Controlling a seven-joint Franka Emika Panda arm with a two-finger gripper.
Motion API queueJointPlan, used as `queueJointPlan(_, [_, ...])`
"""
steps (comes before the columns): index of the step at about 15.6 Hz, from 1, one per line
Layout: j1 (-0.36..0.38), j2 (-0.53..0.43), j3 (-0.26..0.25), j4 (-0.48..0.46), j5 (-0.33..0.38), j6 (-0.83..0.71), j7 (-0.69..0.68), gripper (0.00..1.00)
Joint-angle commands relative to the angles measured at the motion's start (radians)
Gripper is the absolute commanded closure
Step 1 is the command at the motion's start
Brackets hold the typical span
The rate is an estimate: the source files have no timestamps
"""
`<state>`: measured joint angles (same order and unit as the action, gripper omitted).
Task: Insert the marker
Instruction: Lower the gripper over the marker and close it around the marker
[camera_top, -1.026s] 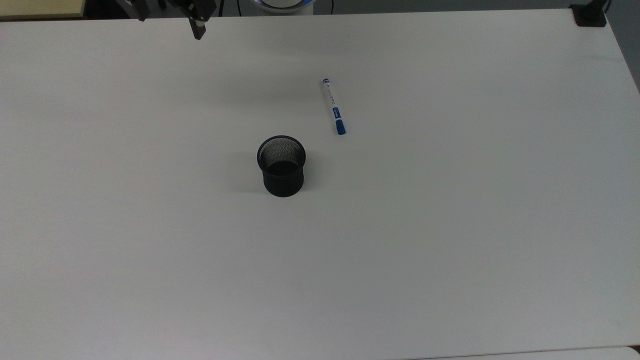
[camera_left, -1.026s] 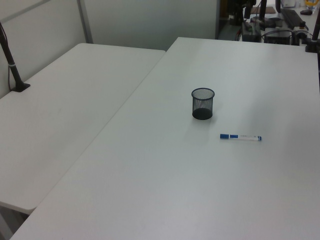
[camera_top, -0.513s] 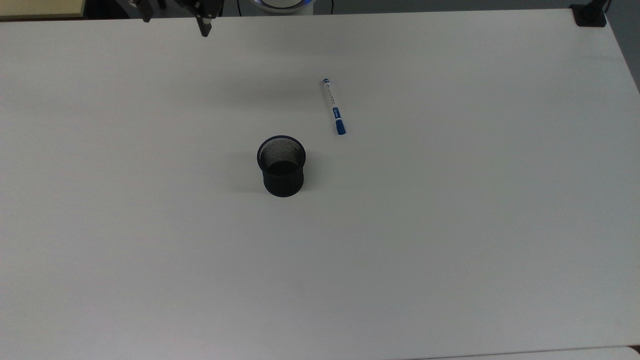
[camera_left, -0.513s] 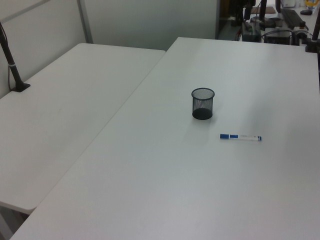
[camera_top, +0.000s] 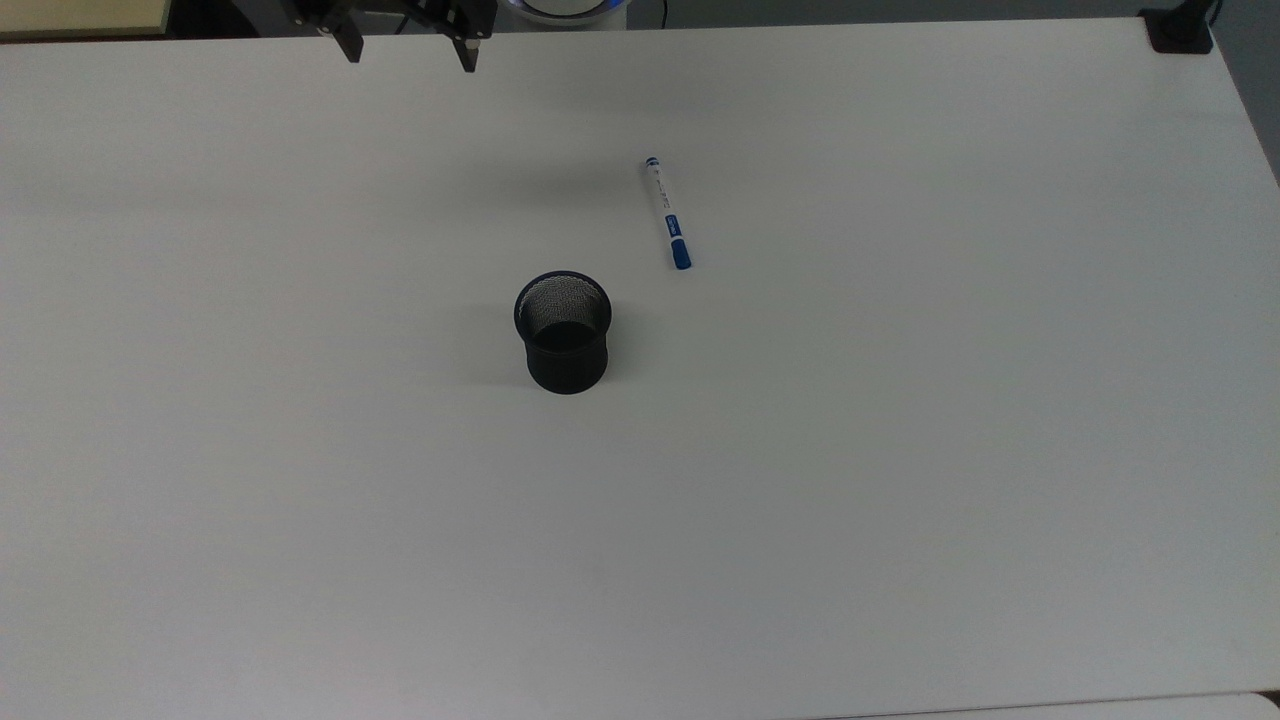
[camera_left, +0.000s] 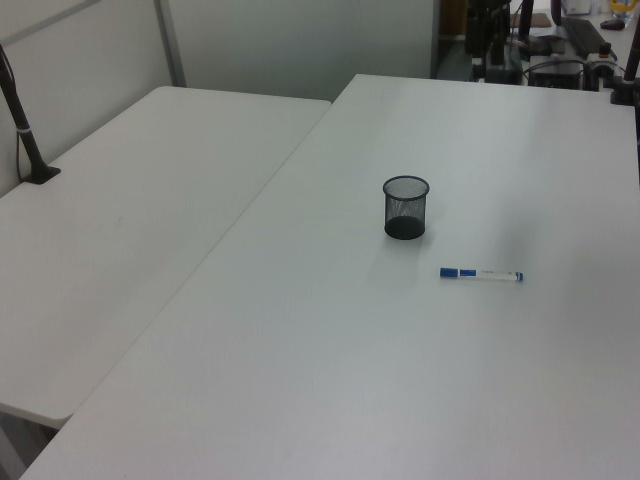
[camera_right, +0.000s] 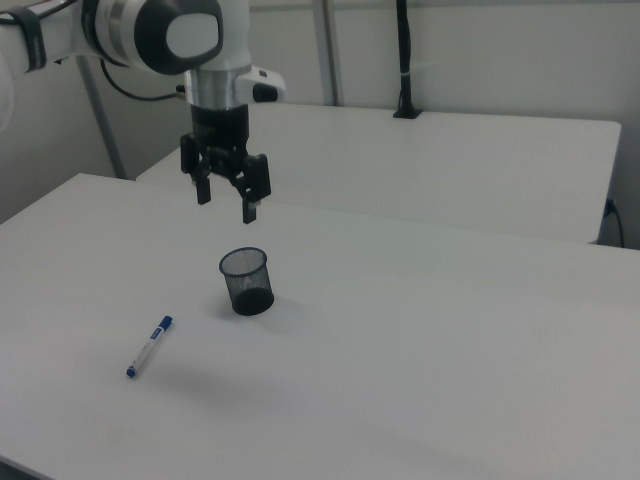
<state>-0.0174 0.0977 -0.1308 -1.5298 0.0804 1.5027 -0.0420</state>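
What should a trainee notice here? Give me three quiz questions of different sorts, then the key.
1. True or false: the marker is lying flat on the table, apart from the black mesh cup.
2. Multiple choice: in the top view, the marker's blue cap end points (a) toward the picture's bottom, on the cup's side, (b) toward the picture's top, (c) into the cup.
3. Short answer: is the gripper open or shut, and is it holding anything?

Key:
1. True.
2. a.
3. Open, fingers spread, holding nothing; it hangs in the air above the table.
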Motion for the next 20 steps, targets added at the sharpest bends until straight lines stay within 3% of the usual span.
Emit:
queueJointPlan(1, [0.059, -0.075, -0.004, -0.146, 0.019, 0.008, -0.073, 0.00])
queueJointPlan(4, [0.122, -0.102, -0.006, -0.263, 0.015, 0.106, -0.079, 0.00])
queueJointPlan(6, [0.164, -0.087, -0.006, -0.291, 0.001, 0.136, -0.079, 0.00])
queueJointPlan(13, [0.257, 0.003, -0.006, -0.282, -0.016, 0.146, -0.064, 0.00])
queueJointPlan(20, [0.338, 0.149, -0.006, -0.282, -0.017, 0.286, -0.024, 0.00])
